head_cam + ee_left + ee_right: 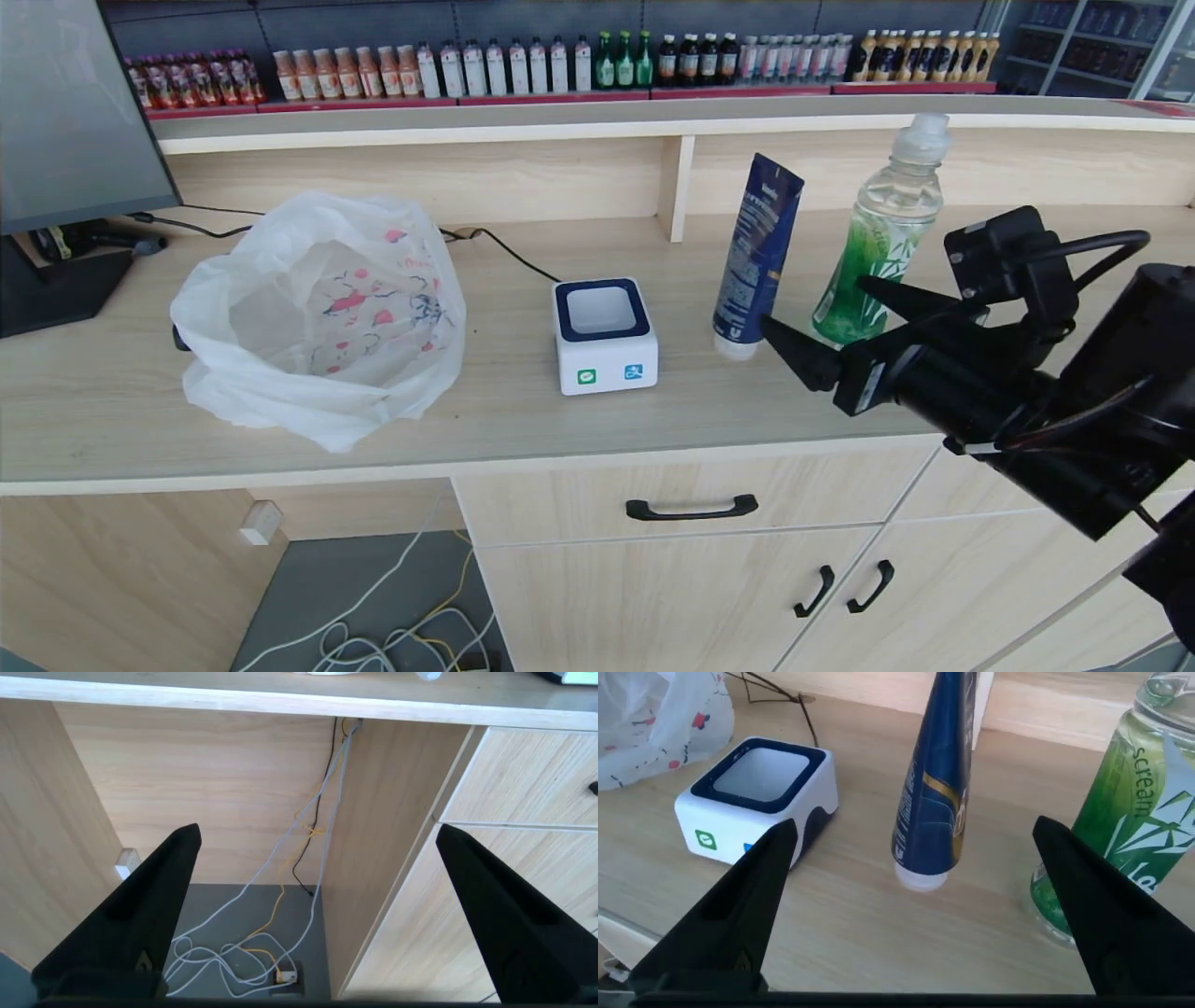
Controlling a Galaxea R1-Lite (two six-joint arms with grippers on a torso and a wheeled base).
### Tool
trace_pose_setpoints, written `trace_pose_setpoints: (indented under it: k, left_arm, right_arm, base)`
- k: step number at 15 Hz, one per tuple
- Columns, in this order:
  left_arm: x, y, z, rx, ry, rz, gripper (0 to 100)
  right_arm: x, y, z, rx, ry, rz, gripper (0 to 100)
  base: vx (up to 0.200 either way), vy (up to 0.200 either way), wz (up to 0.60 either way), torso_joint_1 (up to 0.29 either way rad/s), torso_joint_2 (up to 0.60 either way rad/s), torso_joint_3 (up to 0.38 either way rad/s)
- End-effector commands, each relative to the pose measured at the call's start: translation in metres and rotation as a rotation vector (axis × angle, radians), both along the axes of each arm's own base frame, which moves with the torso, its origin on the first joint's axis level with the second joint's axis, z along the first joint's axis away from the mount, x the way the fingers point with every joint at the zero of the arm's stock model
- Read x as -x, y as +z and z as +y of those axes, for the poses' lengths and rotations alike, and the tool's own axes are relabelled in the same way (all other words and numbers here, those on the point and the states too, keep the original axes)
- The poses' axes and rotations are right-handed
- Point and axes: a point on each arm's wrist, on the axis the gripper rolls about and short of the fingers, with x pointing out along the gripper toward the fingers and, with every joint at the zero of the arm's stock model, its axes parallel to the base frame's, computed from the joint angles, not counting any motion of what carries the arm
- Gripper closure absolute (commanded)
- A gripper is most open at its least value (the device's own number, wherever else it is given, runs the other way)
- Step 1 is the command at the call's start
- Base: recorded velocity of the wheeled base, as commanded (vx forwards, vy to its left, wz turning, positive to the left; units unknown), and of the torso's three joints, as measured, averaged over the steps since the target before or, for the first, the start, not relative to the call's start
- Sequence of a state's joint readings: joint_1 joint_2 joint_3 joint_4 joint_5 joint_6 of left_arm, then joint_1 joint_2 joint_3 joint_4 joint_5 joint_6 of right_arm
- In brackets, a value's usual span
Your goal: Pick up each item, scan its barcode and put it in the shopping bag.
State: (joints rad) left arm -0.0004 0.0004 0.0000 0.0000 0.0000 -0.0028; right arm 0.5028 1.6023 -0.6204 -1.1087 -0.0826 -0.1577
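Wooden table [504,411]: right claw [814,301] released, empty.
Just ahead stands a dark blue upright plastic tube [758,252]; centre it between the jaws, then clench.

The right arm [1074,411] is sticking out over the desk's [112,411] front edge, near its right end. The right gripper [814,301] is pointing left. Its two black fingers [803,355] are standing wide apart, holding nothing. The left gripper [318,831] is held up, higher than the desk top, also spread wide and holding nothing.
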Motion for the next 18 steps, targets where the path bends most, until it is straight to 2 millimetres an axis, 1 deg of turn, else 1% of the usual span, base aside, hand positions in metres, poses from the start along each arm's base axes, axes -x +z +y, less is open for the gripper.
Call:
trace_pose_setpoints:
  k: [1, 5, 7, 10, 14, 16, 18]
  left_arm:
    - [0.000, 0.000, 0.000, 0.000, 0.000, 0.000, 0]
    - [0.000, 0.000, 0.000, 0.000, 0.000, 0.000, 0]
    - [0.000, 0.000, 0.000, 0.000, 0.000, 0.000, 0]
    - [0.000, 0.000, 0.000, 0.000, -0.001, 0.000, 0]
    - [0.000, 0.000, 0.000, 0.000, 0.000, 0.000, 0]
    - [0.000, 0.000, 0.000, 0.000, 0.000, 0.000, 0]
    - [0.000, 0.000, 0.000, 0.000, 0.000, 0.000, 0]
  right_arm:
    - [-0.015, -0.006, 0.008, -0.013, -0.002, 0.012, 0]
    - [-0.033, -0.004, 0.018, -0.047, -0.013, 0.008, 0]
    - [-0.036, -0.003, 0.020, -0.050, -0.019, 0.001, 0]
    - [-0.045, -0.005, 0.023, -0.072, -0.098, 0.003, 0]
    - [-0.058, -0.007, 0.027, -0.092, -0.115, -0.033, 0]
    - [-0.064, -0.007, 0.031, -0.119, -0.157, -0.054, 0]
    - [-0.066, -0.009, 0.031, -0.122, -0.155, -0.052, 0]
  base:
    - [0.000, 0.000, 0.00, 0.000, 0.00, 0.000]
    - [0.000, 0.000, 0.00, 0.000, 0.00, 0.000]
    - [0.000, 0.000, 0.00, 0.000, 0.00, 0.000]
    - [0.000, 0.000, 0.00, 0.000, 0.00, 0.000]
    - [0.000, 0.000, 0.00, 0.000, 0.00, 0.000]
    - [0.000, 0.000, 0.00, 0.000, 0.00, 0.000]
    - [0.000, 0.000, 0.00, 0.000, 0.00, 0.000]
